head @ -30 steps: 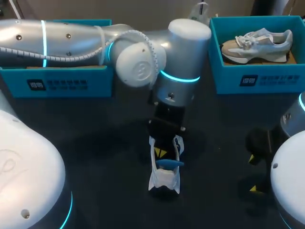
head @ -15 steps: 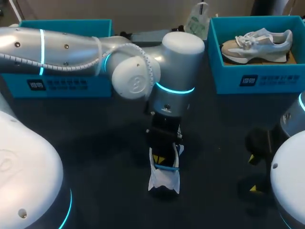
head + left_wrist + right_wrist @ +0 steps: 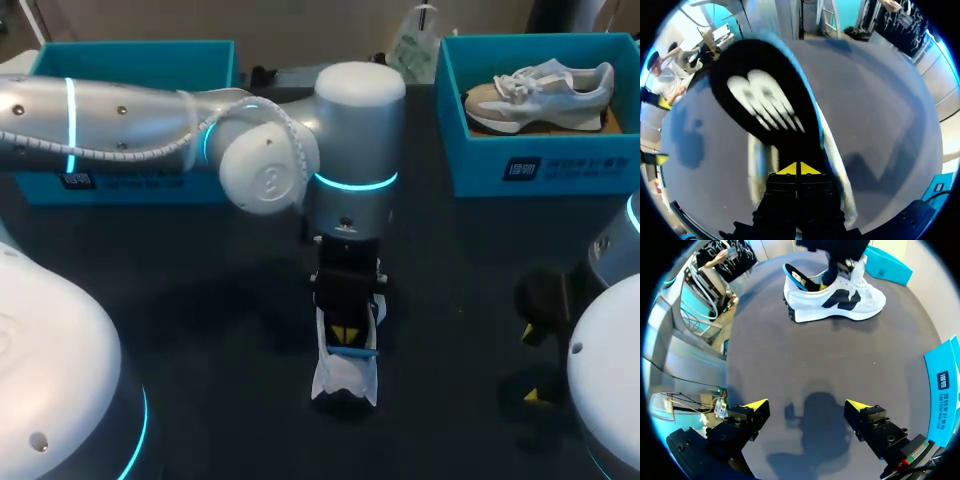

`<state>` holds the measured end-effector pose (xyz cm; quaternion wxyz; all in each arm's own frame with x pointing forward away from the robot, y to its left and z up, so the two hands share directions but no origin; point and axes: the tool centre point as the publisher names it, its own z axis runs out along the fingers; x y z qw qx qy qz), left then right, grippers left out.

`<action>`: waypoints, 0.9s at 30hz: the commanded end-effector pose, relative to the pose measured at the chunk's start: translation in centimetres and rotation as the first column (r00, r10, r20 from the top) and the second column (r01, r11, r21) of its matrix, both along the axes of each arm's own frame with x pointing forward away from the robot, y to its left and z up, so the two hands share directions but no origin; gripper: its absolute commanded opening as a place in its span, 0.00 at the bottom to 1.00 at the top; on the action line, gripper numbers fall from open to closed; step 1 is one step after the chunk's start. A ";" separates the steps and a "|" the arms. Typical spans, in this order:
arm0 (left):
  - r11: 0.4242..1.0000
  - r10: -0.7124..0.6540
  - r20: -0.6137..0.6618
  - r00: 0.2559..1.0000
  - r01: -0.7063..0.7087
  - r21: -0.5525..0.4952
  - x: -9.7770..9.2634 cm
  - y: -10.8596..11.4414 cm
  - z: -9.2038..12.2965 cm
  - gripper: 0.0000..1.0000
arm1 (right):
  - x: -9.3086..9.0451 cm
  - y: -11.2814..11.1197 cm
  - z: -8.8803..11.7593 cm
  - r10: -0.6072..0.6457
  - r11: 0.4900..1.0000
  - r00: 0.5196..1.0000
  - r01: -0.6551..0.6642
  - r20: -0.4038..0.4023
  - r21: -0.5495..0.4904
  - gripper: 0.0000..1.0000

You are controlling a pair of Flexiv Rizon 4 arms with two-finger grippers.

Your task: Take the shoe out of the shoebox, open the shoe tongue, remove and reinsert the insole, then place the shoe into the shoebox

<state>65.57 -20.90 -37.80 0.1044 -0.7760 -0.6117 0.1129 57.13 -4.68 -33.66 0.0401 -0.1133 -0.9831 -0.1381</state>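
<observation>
Closed left gripper (image 3: 799, 169) pushes on the black insole (image 3: 765, 100) rising from the heel of the white shoe (image 3: 840, 300), which lies mid-table, heel toward me, toe toward the far edge, while the right gripper (image 3: 807, 407) hangs spread well apart from it.

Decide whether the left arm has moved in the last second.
Yes. The left arm has shifted left, away from the right-hand box, and nearer the camera; its gripper still pushes on the insole in the white shoe.
</observation>
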 end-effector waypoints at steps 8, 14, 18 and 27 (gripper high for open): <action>0.999 -0.032 -0.036 0.999 0.033 0.037 -3.7 0.8 -0.3 0.00 | -0.3 -0.1 0.2 -0.001 1.000 1.000 0.001 0.005 0.001 1.00; 0.999 0.034 -0.024 0.999 -0.034 -0.003 -4.3 0.9 -4.3 0.00 | -0.3 -0.1 0.2 -0.001 1.000 1.000 0.001 0.005 0.001 1.00; 0.996 0.086 0.059 0.995 -0.084 -0.033 -2.9 0.9 -5.7 0.00 | -0.3 -0.1 0.2 -0.001 1.000 1.000 0.001 0.005 0.001 1.00; 0.987 0.158 0.245 0.957 -0.144 -0.075 1.8 0.0 -4.8 0.00 | -0.3 -0.1 0.2 -0.001 1.000 1.000 0.001 0.005 0.001 1.00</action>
